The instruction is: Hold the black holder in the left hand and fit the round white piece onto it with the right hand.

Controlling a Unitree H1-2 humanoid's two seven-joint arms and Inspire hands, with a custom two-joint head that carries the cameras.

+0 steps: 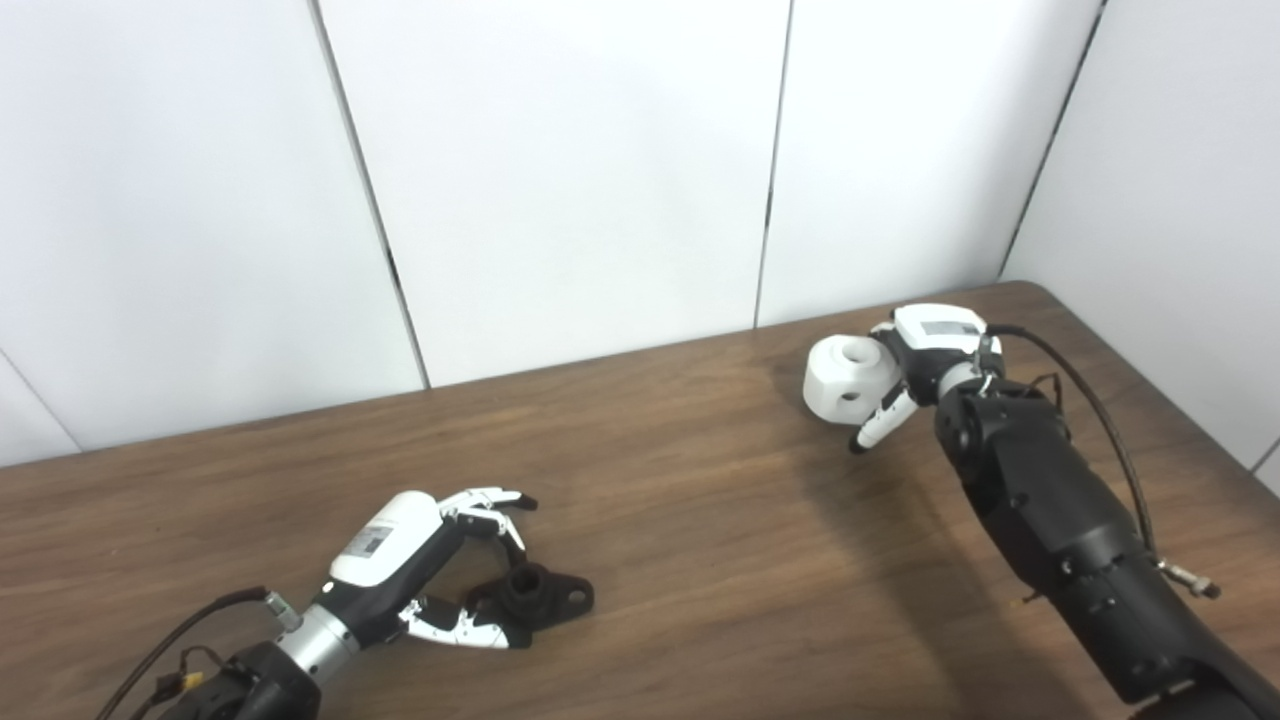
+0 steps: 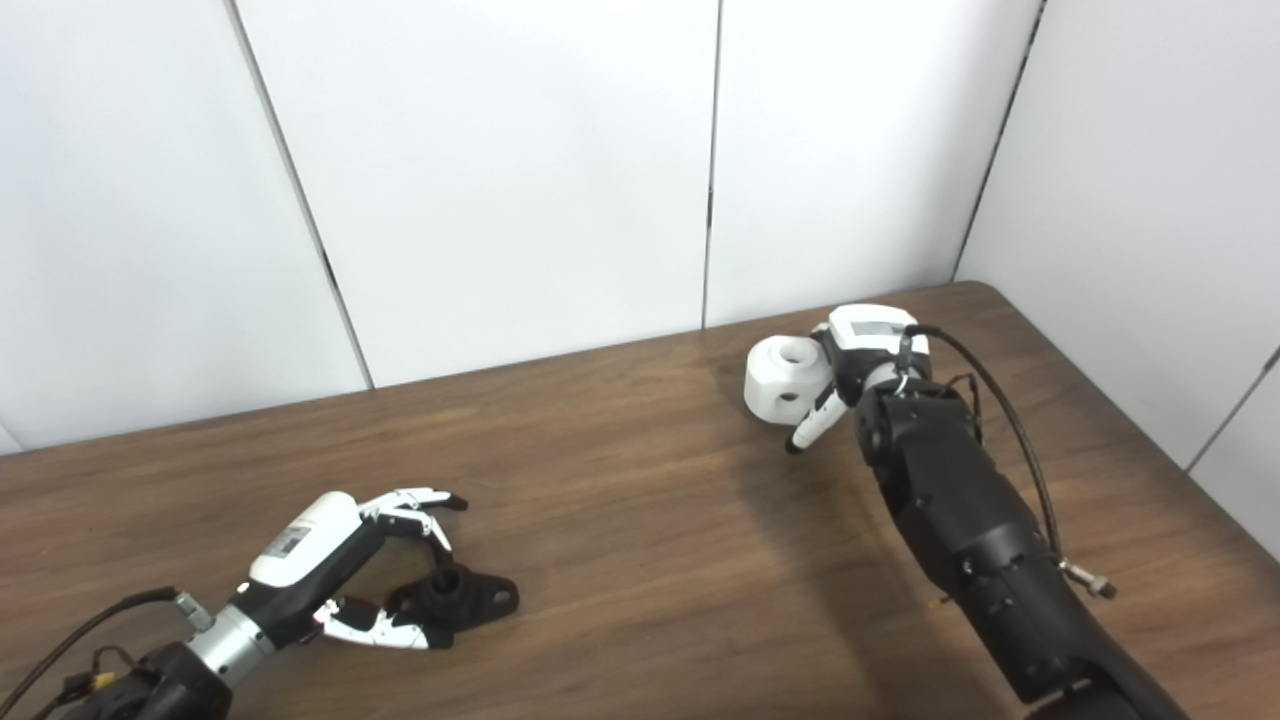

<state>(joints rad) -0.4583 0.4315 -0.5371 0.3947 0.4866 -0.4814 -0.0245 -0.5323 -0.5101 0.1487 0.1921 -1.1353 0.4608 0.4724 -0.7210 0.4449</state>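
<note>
Left eye view: brown wooden table (image 1: pixel 700 520) against white wall panels (image 1: pixel 560 170).

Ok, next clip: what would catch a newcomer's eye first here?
Probably the round white piece, gripped in the right hand over the far right of the wooden table. Next, the black holder near the front left, held between the left hand's fingers and thumb.
</note>
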